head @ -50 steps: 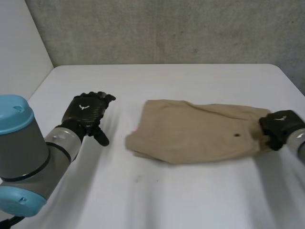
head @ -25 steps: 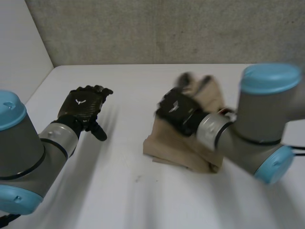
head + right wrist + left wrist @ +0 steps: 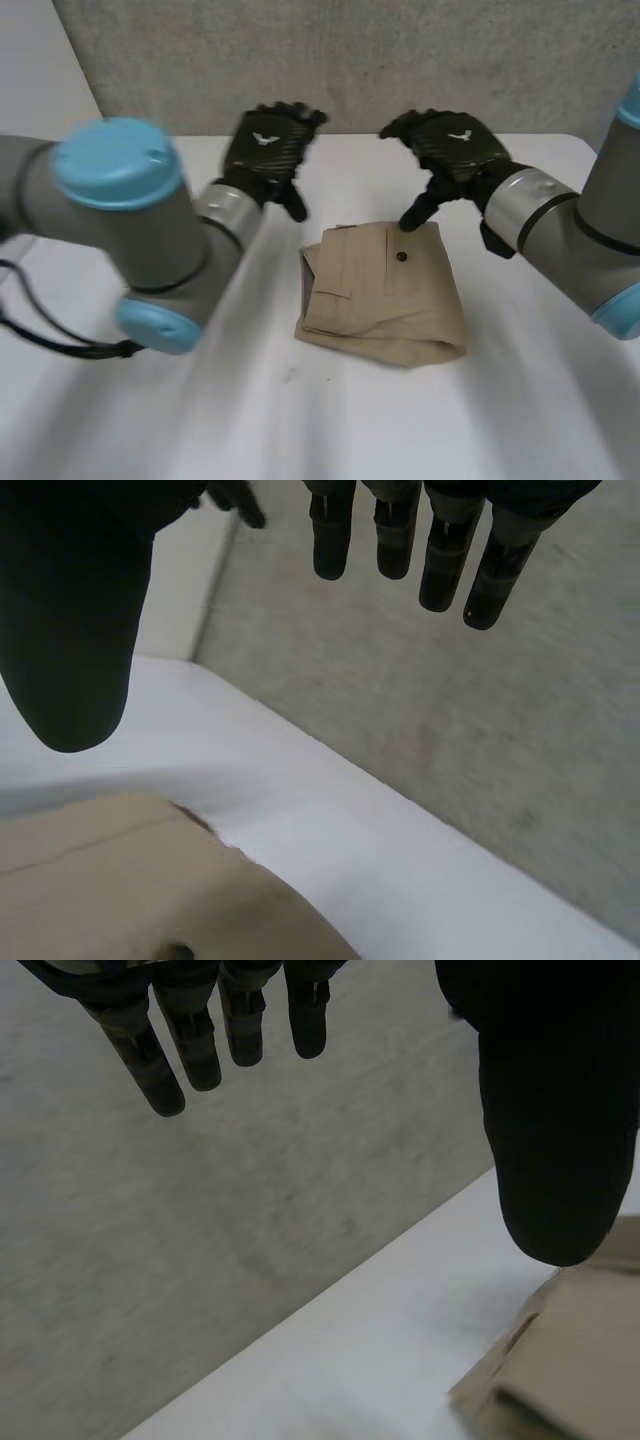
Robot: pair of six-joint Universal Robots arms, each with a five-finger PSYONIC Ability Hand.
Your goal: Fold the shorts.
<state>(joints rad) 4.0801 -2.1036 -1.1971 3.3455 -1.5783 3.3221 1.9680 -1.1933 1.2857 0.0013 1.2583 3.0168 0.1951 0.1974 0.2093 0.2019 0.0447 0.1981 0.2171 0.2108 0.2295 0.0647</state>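
head view: the tan shorts (image 3: 385, 295) lie folded into a compact stack in the middle of the white surface (image 3: 300, 430), a dark button (image 3: 401, 257) showing on the top layer. the left hand (image 3: 268, 150) hangs above the surface just beyond the stack's far left corner, relaxed and holding nothing. the right hand (image 3: 450, 145) hangs over the far edge, also loose and empty, its thumb pointing down at the cloth near the button.

left wrist view: straight, spread fingers (image 3: 200, 1050) stand against the grey wall (image 3: 200, 1260), and a corner of the shorts lies below the thumb, apart from it.

right wrist view: the fingers are straight and parted with the thumb wide. the shorts lie under the palm, untouched.
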